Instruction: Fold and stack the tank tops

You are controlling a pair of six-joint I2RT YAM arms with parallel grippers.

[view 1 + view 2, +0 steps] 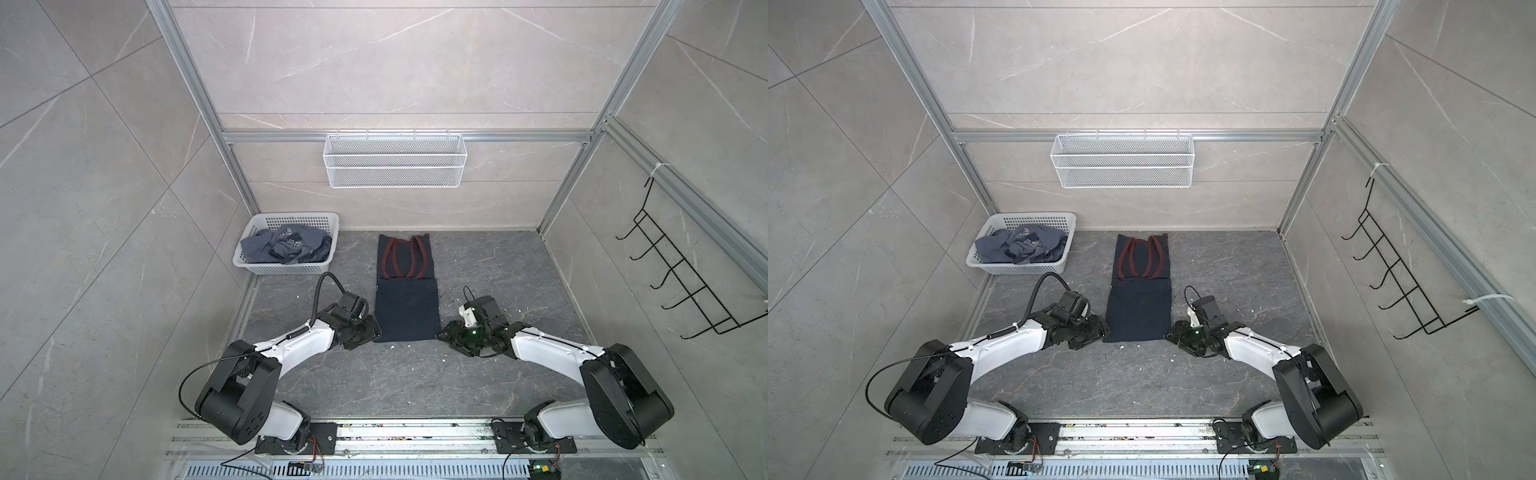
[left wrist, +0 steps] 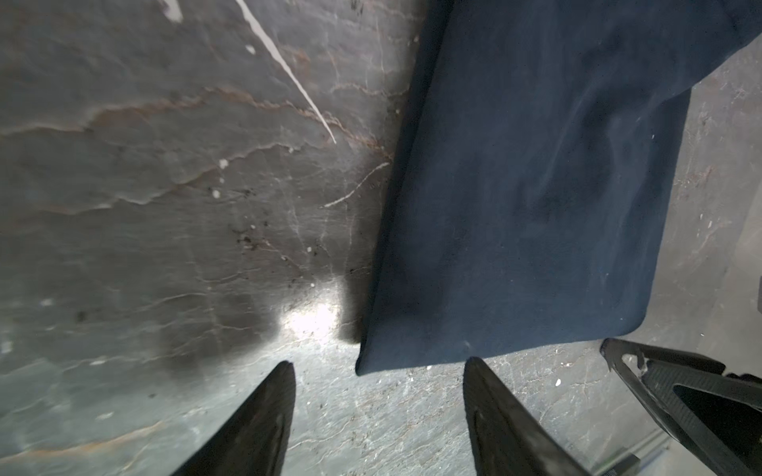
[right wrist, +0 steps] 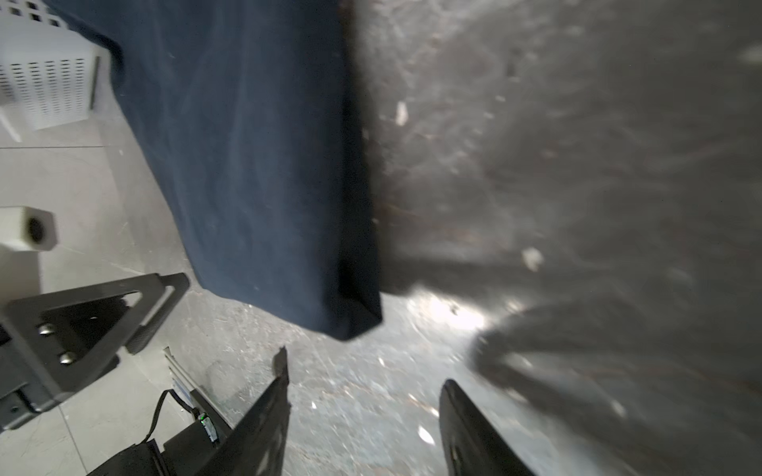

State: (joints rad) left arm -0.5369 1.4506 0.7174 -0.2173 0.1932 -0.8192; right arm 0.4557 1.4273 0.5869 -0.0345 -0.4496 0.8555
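- Two tank tops, both soft cloth. The navy tank top lies flat in the middle of the dark veined stone surface, folded into a long narrow strip. Its far half shows red-trimmed straps, and its near half is a plain matte panel with square corners.
- The slate blue-grey tank top sits crumpled in the white perforated plastic basket at the far left, with pale lettering showing on a fold.
- Two grippers, each with two dark tapered fingers.
- The left gripper has its fingers spread, with the strip's near left corner just at the tips. Nothing is clamped.
- The right gripper is likewise parted and holding nothing, just short of the near right corner.
- One white wire-mesh tray, long and rectangular, hangs on the far wall.
- One black wire rack with five hooks hangs on the right wall.
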